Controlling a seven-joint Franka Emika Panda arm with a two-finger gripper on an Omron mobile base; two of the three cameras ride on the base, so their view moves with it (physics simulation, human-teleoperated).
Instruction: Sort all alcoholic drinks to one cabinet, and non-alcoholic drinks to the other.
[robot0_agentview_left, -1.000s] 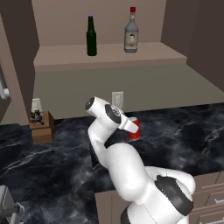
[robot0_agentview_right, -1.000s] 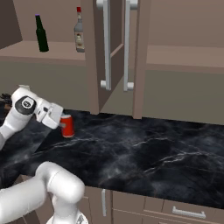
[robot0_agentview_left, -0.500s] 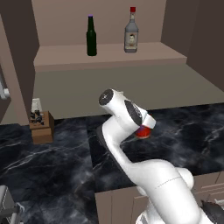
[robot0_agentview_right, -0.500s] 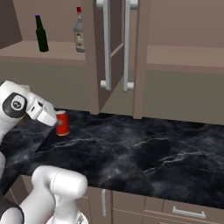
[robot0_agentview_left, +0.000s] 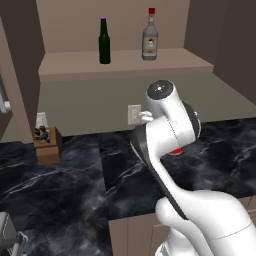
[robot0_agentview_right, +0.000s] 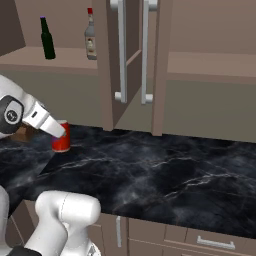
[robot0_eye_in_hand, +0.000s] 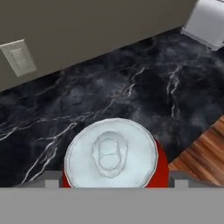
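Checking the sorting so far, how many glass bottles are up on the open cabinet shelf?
2: a dark green bottle toward the shelf's left, and a clear red-capped bottle to its right. None seem hidden.

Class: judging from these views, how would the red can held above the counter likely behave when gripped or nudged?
The red can looks rigid and smooth, so possibly slippery. It is squat and held upright just above the black counter, so probably stable once set down; tipped over, its round body would likely roll.

Green bottle (robot0_agentview_left: 104, 41) and clear bottle (robot0_agentview_left: 149, 36) upright on shelf (robot0_agentview_left: 75, 66) (well apart), above black counter (robot0_agentview_left: 70, 175).
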